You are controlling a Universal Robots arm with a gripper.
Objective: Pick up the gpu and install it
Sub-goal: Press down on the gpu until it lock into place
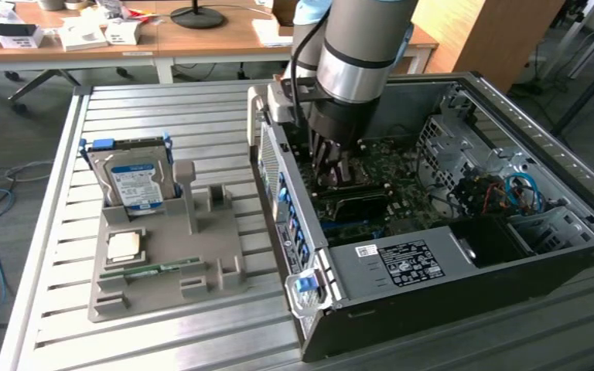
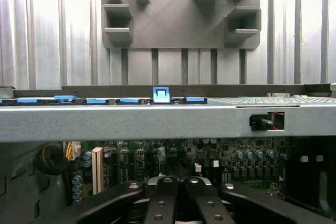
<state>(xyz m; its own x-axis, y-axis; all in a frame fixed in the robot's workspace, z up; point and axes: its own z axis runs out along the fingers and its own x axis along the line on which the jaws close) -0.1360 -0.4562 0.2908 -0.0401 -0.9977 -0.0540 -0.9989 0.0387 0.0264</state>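
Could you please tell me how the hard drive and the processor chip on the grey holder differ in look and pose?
The hard drive stands upright in its slot, while the processor chip lies flat in a recess. The hard drive is boxy, with a blue-and-white label and blue side rails; the processor chip is a thin square with a pale metallic top. The hard drive is clearly larger. Both rest in the grey holder beside the open computer case.

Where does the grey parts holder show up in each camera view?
Exterior view: the grey parts holder lies on the slatted table, to the exterior view's left of the case wall with blue clips.
Wrist view: the holder lies on the table, beyond that wall.
Shared landmark: the case wall with blue clips.
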